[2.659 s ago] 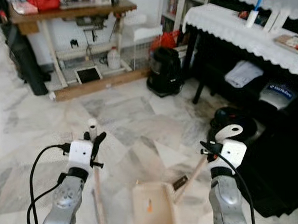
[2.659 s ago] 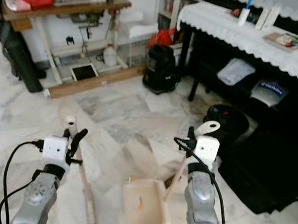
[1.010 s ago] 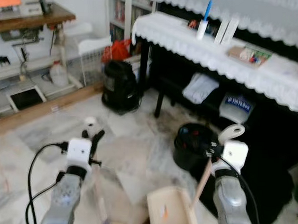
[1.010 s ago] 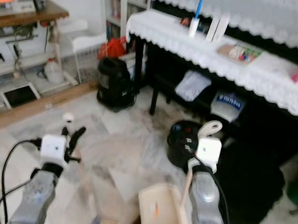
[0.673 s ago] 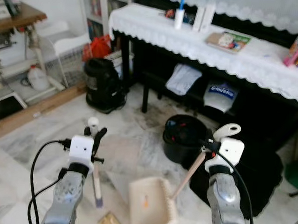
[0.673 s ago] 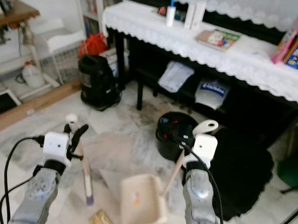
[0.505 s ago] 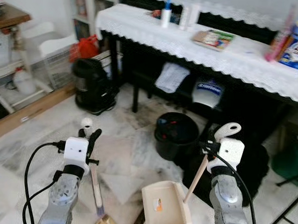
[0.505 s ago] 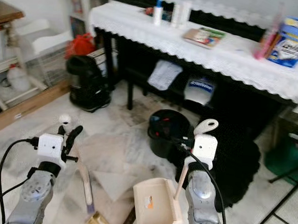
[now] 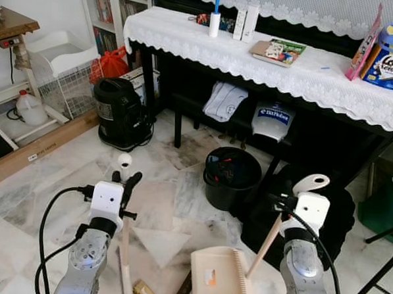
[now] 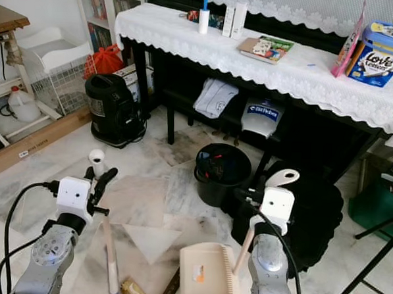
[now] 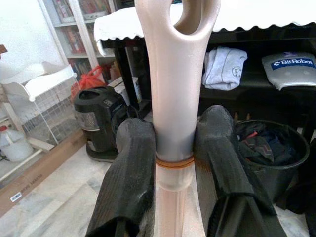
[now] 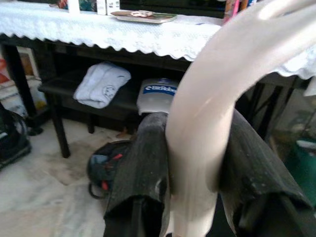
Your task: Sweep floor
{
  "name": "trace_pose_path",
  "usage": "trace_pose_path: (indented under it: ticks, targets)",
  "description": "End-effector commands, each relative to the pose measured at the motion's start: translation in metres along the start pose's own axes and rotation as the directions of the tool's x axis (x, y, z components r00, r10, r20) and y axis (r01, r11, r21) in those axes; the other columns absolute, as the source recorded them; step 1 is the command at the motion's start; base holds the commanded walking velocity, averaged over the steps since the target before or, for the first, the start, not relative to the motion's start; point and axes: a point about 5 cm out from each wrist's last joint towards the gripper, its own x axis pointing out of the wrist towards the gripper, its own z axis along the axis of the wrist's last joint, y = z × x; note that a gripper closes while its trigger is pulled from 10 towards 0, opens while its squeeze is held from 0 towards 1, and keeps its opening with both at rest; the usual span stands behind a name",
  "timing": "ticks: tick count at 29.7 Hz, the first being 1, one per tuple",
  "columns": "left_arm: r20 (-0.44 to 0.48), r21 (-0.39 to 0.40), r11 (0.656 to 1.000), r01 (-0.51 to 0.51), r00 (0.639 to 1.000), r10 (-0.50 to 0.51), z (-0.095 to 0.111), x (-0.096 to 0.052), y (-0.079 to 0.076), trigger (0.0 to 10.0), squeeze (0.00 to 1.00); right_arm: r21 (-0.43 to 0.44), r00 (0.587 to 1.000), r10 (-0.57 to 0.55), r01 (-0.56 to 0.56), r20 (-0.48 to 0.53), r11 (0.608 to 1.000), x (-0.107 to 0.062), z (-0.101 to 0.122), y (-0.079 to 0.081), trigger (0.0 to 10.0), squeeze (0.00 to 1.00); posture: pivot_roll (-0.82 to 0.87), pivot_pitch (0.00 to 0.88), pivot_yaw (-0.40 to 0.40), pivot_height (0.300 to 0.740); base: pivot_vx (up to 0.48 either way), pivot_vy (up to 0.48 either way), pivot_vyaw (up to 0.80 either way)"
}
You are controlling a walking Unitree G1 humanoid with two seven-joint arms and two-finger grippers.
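The left gripper point(image 9: 124, 185) is pinching the broom handle point(image 11: 174, 98) near its top, both black fingers point(image 11: 129, 168) pressed tight against the pale shaft, and the handle is running down from there toward the marble floor point(image 9: 175, 185), where the broom head point(image 9: 146, 293) is sitting low between the two arms. Over on the other side the right gripper point(image 10: 254, 195) is clamping the curved top of the dustpan handle point(image 12: 212, 108) the same way, fingers squeezed onto it. That stick is slanting down and inward to the cream dustpan point(image 9: 219, 278), which is resting on the floor just beside the broom head. A black bin point(image 9: 232, 176) is standing a bit further ahead, in front of the cloth-covered table point(image 9: 306, 74).
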Motion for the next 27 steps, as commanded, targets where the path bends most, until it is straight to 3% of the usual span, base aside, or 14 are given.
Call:
trace_pose_path:
  ticks: [1, 13, 21, 27]
  targets:
    - [0.013, -0.001, 1.0, 0.0, 1.0, 0.0, 0.003, 0.0, 0.002, 10.0, 0.0, -0.019, 0.999, -0.033, 0.033, 0.01, 0.999, 0.0, 0.001, -0.009, 10.0, 0.0, 0.05, 0.005, -0.017, 0.74, 0.0, 0.0, 0.0]
    - [-0.013, -0.002, 1.0, 0.02, 1.0, -0.02, 0.0, -0.003, 0.003, 10.0, 0.0, -0.084, 0.997, -0.079, 0.078, -0.005, 0.993, -0.004, -0.007, -0.023, 10.0, 0.0, 0.06, 0.027, -0.004, 0.74, 0.0, 0.0, 0.0]
    - [-0.04, -0.003, 0.999, 0.053, 0.998, -0.053, -0.002, -0.005, 0.005, 10.0, 0.0, -0.094, 0.998, -0.05, 0.047, -0.03, 0.994, -0.006, -0.017, -0.017, 10.0, 0.0, 0.06, 0.04, 0.02, 0.74, 0.0, 0.0, 0.0]
    - [-0.048, -0.007, 0.997, 0.083, 0.995, -0.083, -0.001, -0.005, 0.003, 10.0, 0.0, -0.128, 1.0, 0.0, 0.002, 0.018, 0.992, 0.004, -0.01, -0.011, 10.0, 0.0, 0.07, 0.041, 0.035, 0.74, 0.0, 0.0, 0.0]
